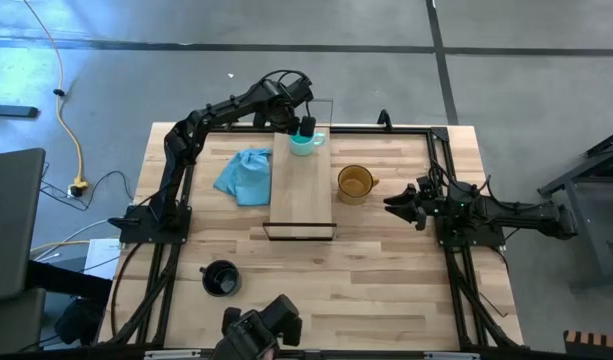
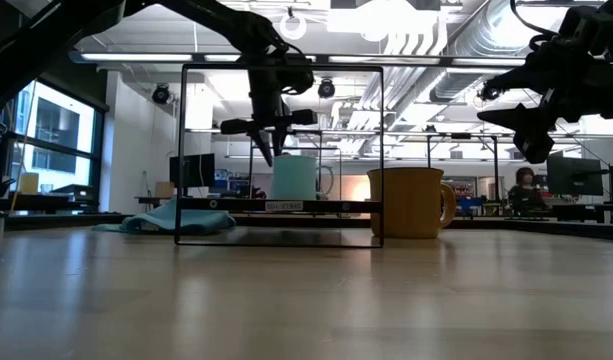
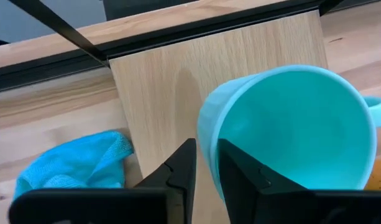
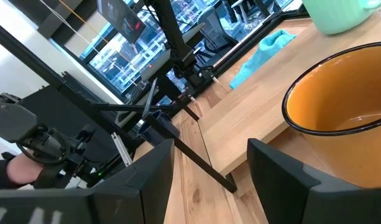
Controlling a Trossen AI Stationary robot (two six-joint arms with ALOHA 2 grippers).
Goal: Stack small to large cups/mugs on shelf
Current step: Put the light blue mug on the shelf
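The small teal mug [image 1: 307,144] stands upright on the far end of the light-wood shelf [image 1: 299,195]. My left gripper [image 3: 207,163] points down over the mug's rim and is shut on its wall. The amber mug [image 1: 354,183] stands on the table right of the shelf. The black mug [image 1: 221,279] stands near the table's front left. My right gripper [image 4: 212,180] waits open and level at the table's right side, short of the amber mug [image 4: 339,93], touching nothing. My left gripper pinches the teal mug's wall at the rim [image 3: 207,134], one finger [image 3: 184,168] outside and the other [image 3: 240,171] on the inner side. The fingers come steeply from above. In the low view the mug [image 2: 294,177] sits upright with its base on the shelf.
A light blue cloth [image 1: 244,173] lies crumpled on the table just left of the shelf. Thin black wire frames [image 1: 300,232] rise at the shelf's ends. A black rail [image 1: 386,128] runs around the table's edges. Bare tabletop lies in front of the shelf.
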